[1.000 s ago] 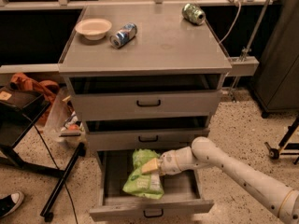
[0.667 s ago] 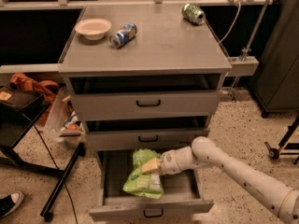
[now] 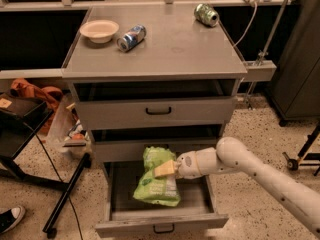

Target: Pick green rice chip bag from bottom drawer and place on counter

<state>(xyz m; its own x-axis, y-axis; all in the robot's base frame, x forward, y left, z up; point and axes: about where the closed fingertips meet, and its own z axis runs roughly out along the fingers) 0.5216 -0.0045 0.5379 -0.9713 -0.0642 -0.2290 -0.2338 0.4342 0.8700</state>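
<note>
Pincer: the pincer (image 3: 166, 169) sits over the open bottom drawer (image 3: 161, 225), closed on the middle of the chip bag (image 3: 156, 183), with the arm (image 3: 260, 176) reaching in from the right.
Bag: green and crinkly, held tilted, with its top edge in front of the middle drawer's face and its lower end hanging over the drawer floor (whether it touches the floor is hard to tell).
Drawer: pulled fully out; nothing else shows inside.
Tabletop: the tabletop (image 3: 175, 51) carries a bowl (image 3: 99, 30) and a blue can (image 3: 131, 37) at the back left and a green can (image 3: 206, 14) at the back right; the front and middle are bare.
Done: drawer open, bag gripped, and the lift seems begun.
Left: raise the bag clear of the drawers, carry it up over the front edge, set it on the bare part and let go.
</note>
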